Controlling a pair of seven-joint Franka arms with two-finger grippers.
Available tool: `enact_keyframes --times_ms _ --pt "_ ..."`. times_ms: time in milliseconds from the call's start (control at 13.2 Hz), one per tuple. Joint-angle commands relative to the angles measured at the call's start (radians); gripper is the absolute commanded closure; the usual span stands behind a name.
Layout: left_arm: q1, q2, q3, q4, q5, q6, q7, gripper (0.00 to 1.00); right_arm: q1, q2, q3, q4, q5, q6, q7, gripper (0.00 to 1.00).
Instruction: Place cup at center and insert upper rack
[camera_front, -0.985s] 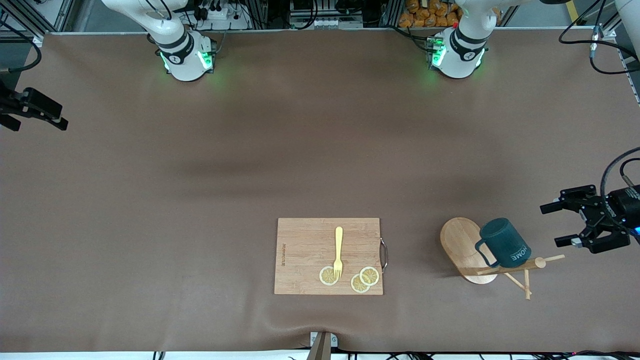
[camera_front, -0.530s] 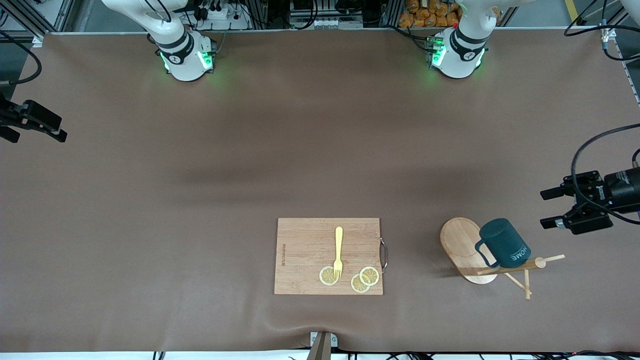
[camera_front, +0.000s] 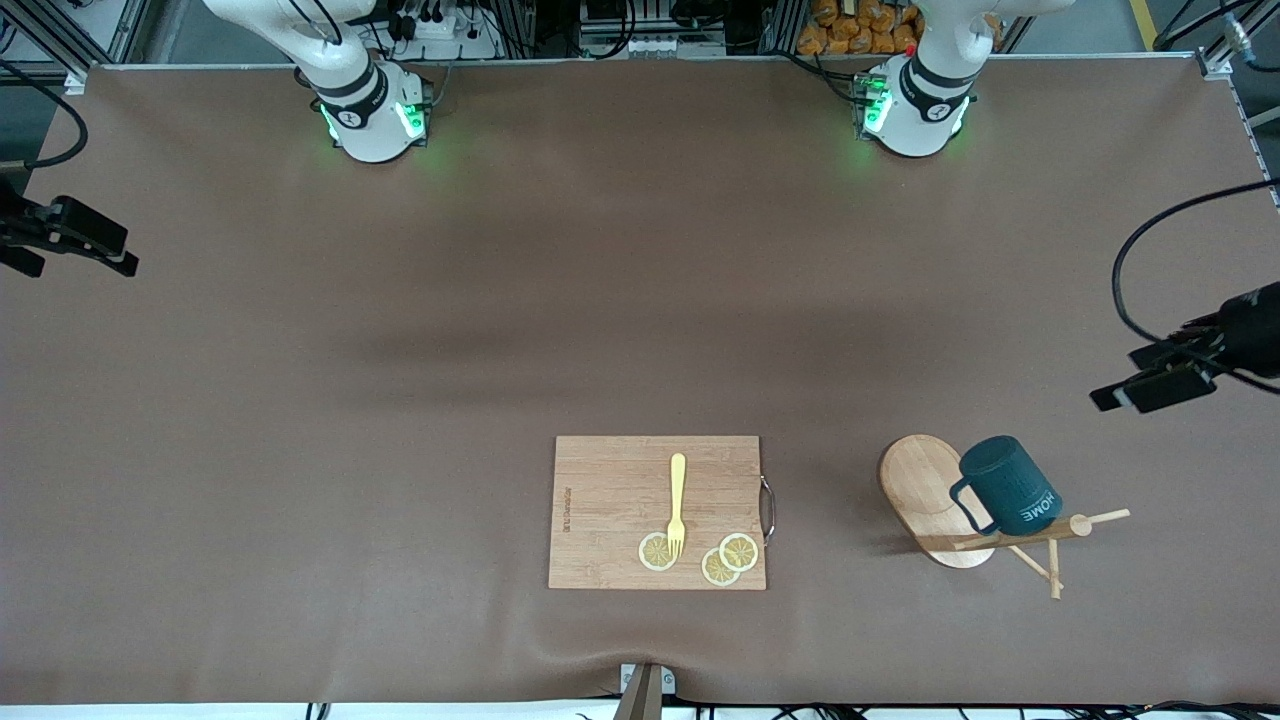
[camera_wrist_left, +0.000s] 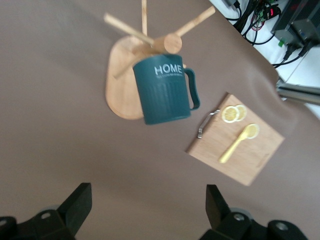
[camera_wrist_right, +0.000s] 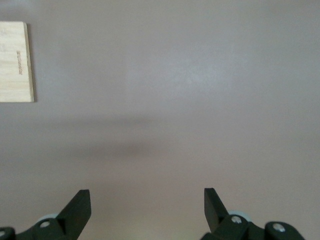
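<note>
At the left edge of the front view, a little above mid-height, the right pincer (camera_front: 70, 235) hangs over bare brown worktop (camera_front: 400, 350); the right wrist view shows its fingers (camera_wrist_right: 77, 207) spread wide with nothing between them, and only a corner of the cutting board (camera_wrist_right: 15, 62) in sight.

Lower centre of the front view holds the cutting board (camera_front: 610, 490), flat on the worktop, with a yellow fork (camera_front: 677, 505) lying on it, its tines over one of three lemon slices (camera_front: 738, 551).

To the lower right stands the upper rack (camera_front: 930, 490), beside the board toward the left arm's end of the worktop. The cup (camera_front: 1010, 485) sits mouth-down over one of its pegs, tilted, "HOME" showing on its side. The left wrist view shows the same cup (camera_wrist_left: 165, 90) in front of the post.

At the right edge, above the rack, the left pincer (camera_front: 1155, 385) is over bare worktop, its fingers (camera_wrist_left: 77, 205) wide apart and empty.
</note>
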Motion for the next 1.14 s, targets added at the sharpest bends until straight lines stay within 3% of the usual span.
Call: enact_keyframes --times_ms 0,455,1061 --pt "-0.001 -0.048 -0.024 -0.027 0.124 -0.005 0.115 0.00 0.006 0.036 0.001 -0.005 -0.015 -0.020 -0.009 0.00" --pt "0.002 -0.103 -0.110 -0.028 0.348 -0.046 0.209 0.00 0.023 0.073 0.003 0.004 -0.011 -0.041 -0.009 0.00" --pt "0.014 -0.211 -0.153 -0.099 0.353 -0.094 0.258 0.00 -0.015 0.033 -0.003 0.015 0.002 -0.052 -0.032 0.00"
